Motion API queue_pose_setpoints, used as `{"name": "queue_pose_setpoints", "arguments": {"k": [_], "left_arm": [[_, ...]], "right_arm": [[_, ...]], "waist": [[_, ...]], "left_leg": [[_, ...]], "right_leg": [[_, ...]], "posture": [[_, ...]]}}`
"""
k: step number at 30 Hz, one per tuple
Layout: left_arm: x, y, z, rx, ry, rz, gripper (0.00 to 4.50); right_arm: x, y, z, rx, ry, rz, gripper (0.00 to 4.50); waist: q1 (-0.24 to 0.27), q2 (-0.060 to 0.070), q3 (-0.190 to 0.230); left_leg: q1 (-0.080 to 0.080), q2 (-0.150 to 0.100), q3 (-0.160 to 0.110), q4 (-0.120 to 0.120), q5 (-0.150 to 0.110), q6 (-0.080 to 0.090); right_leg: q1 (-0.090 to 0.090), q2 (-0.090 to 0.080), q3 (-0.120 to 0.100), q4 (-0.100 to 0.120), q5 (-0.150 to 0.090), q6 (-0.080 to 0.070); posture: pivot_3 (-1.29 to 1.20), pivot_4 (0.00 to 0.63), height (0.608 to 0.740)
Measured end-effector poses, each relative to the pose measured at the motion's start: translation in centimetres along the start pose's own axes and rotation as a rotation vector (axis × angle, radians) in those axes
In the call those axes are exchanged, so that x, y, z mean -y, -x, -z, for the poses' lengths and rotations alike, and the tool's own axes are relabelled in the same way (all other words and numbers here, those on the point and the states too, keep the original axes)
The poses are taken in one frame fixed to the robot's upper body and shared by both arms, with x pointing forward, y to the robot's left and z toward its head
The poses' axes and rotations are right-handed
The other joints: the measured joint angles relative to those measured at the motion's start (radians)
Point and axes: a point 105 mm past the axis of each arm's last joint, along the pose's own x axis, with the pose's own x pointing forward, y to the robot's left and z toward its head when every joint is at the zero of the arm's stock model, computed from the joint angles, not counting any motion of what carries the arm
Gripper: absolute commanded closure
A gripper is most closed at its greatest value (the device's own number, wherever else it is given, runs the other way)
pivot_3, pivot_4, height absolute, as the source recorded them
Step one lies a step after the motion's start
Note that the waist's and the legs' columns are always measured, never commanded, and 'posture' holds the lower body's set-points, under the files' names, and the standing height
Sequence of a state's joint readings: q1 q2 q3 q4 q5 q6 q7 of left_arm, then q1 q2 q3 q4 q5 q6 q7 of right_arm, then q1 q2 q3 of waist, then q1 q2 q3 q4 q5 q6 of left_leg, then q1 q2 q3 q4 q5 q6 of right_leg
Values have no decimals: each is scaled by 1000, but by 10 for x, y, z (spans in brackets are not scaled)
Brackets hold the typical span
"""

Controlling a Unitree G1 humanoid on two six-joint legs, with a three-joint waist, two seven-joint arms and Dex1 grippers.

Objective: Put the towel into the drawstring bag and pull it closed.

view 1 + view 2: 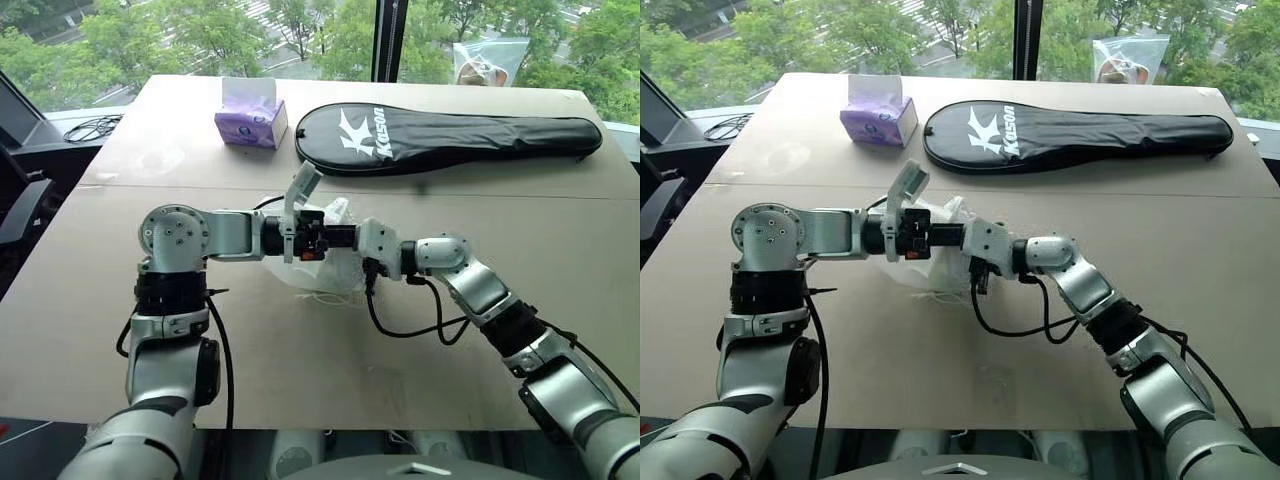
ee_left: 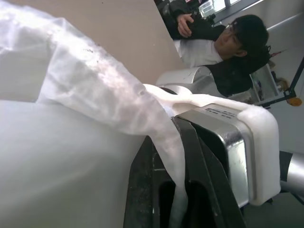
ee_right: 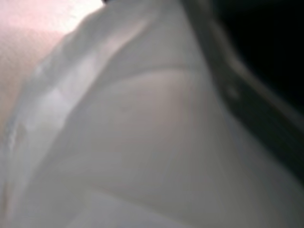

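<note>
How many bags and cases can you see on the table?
3: the white drawstring bag between the grippers, the black racket case at the back, and a clear plastic bag behind it at the far edge. More may be hidden.

The drawstring bag (image 1: 318,262) lies half hidden behind both end effectors, its white cloth blurred in the right wrist view.

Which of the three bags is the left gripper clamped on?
The white drawstring bag mid-table; left gripper pinches its fabric. The black racket case and clear zip bag lie beyond, untouched.
</note>
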State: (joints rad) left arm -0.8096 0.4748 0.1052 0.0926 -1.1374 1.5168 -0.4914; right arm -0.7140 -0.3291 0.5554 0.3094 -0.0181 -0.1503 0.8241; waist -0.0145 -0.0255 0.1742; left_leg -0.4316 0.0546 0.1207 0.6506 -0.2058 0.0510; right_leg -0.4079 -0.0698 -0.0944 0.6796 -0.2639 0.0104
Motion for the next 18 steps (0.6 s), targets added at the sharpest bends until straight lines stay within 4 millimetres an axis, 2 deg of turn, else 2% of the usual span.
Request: {"name": "queue_pose_setpoints", "arguments": {"k": [2, 4, 8, 12, 13, 15, 18], "left_arm": [[0, -5, -11, -8, -47, -3, 4500], [-2, -8, -20, -11, -79, -6, 4500], [-1, -11, -24, -25, -135, 17, 4500], [-5, 2, -16, -57, -265, -26, 4500], [-13, 10, -12, -65, -294, -65, 4500], [-25, 19, -9, -71, -314, -124, 4500], [-32, 27, -13, -72, -387, -161, 4500]], "right_arm": [[6, 2, 2, -3, 157, 3, 2440], [13, 5, 5, 5, 196, 50, 1509], [20, 16, 16, 19, -46, 178, 1509], [19, 45, 33, -45, -259, 314, 1509], [12, 62, 40, -84, -323, 358, 1509], [4, 78, 46, -135, -380, 387, 1509], [-6, 87, 37, -159, -409, 376, 1509]], "waist": [[3, 0, 0], [1, 0, 0], [1, 0, 0], [0, 1, 0], [1, 1, 0], [1, 1, 1], [-1, 2, 1]], "left_leg": [[0, 0, -1, 1, 0, 0], [1, -1, 0, 2, 0, 0], [0, 0, -1, 2, 0, 0], [0, 0, 0, -1, 0, 0], [0, 0, 0, -2, 0, 0], [-2, 0, 0, -1, 0, 0], [-2, 0, 0, -1, 0, 0]], "right_leg": [[2, 0, -1, 0, 0, 0], [2, -1, 0, 0, 0, 0], [2, -1, -1, 1, 0, -1], [1, -1, 0, -1, 0, -1], [1, -1, 0, -2, 0, -1], [-1, -1, 0, -1, 0, -1], [-1, -1, 1, -1, 0, -1]], "posture": [[0, 150, 740], [0, 150, 740], [0, 150, 740], [0, 150, 740], [0, 150, 740], [0, 150, 740], [0, 150, 740]]}}
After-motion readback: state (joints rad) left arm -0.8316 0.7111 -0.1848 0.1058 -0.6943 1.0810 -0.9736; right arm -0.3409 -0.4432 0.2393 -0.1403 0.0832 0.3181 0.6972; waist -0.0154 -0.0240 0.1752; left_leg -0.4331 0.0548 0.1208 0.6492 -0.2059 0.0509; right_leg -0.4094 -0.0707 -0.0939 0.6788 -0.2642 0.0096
